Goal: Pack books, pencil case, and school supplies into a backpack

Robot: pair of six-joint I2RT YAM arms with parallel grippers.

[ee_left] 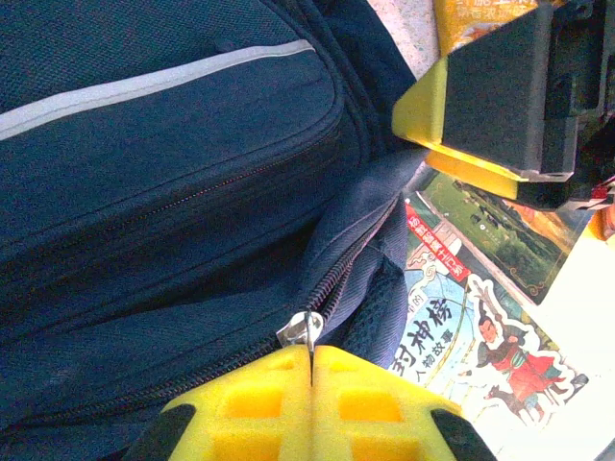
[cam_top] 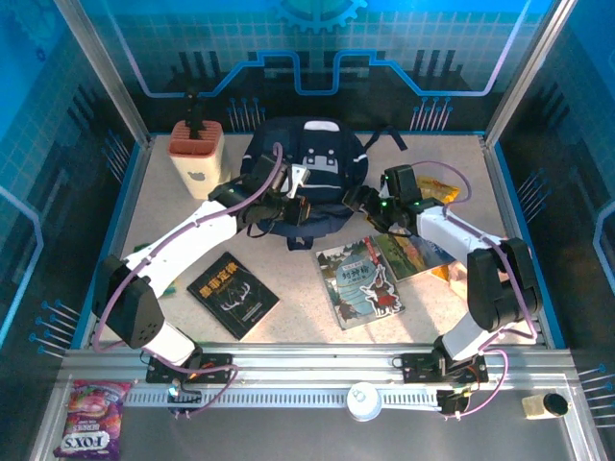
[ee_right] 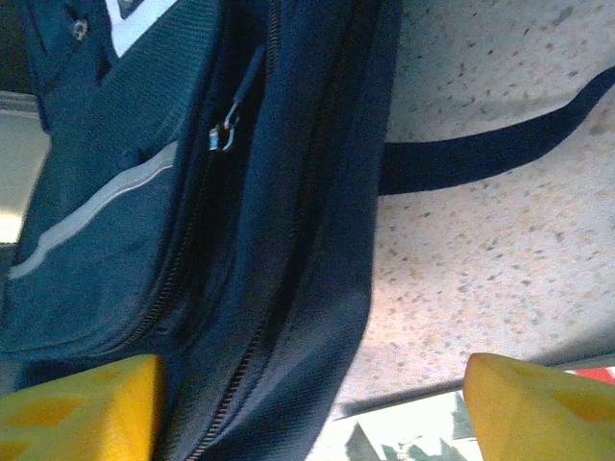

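Starting low in the overhead frame: the black book (cam_top: 233, 295) lies lower left of centre, the teal-grey book (cam_top: 360, 280) sits right of centre, and the landscape book (cam_top: 415, 252) touches its upper right edge. Mid-frame now, the left gripper (ee_left: 309, 370) has its fingers pressed together on the zipper pull (ee_left: 306, 329) at the lower edge of the backpack (cam_top: 307, 158). The right gripper (ee_right: 307, 413) hangs with jaws wide apart beside the bag's right flank. The bag sits upper centre, with the beige holder (cam_top: 197, 154) at its left.
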